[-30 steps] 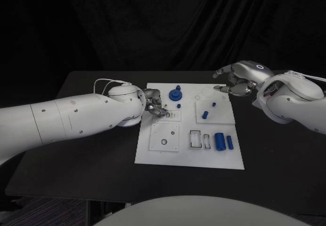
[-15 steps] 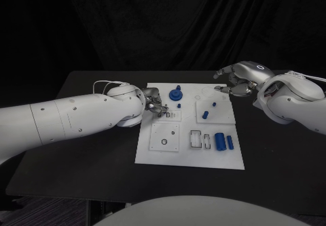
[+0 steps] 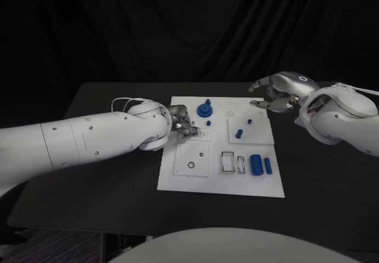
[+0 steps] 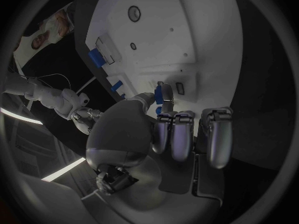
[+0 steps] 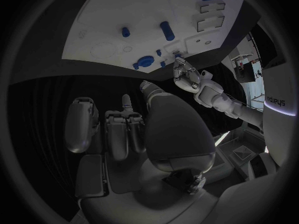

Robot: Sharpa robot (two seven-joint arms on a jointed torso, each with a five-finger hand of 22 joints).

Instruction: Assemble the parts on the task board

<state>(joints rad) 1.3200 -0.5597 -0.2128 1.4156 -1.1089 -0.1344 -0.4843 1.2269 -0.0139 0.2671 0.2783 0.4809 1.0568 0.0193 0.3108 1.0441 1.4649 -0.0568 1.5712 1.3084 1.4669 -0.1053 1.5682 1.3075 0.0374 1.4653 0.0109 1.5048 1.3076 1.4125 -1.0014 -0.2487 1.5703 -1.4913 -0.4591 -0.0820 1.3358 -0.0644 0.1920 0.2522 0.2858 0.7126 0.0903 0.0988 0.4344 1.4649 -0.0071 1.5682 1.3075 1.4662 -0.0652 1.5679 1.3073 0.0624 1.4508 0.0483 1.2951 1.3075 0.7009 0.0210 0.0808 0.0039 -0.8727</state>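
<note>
The white task board (image 3: 221, 181) lies in the middle of the black table. My left hand (image 3: 181, 121) hovers over the board's left edge and pinches a small blue part (image 4: 163, 93) between thumb and fingertip. Just beyond it stands a blue round part with a peg (image 3: 205, 111), and a tiny blue peg (image 3: 208, 123) is close to the fingers. My right hand (image 3: 276, 96) hangs over the board's far right corner with loosely curled fingers (image 5: 118, 129) and nothing in them. A blue peg (image 3: 239, 132) stands in a square plate near the middle of the board.
A thick blue cylinder (image 3: 256, 164) and a thinner one (image 3: 268, 165) lie side by side on the board's right half. Left of them are small rectangular slots (image 3: 228, 161). A square plate with a ring (image 3: 191, 160) sits on the near left. Bare black table surrounds the board.
My left arm has shifted slightly toward the board, the hand staying at its left edge with the blue part. The right hand has not moved.
</note>
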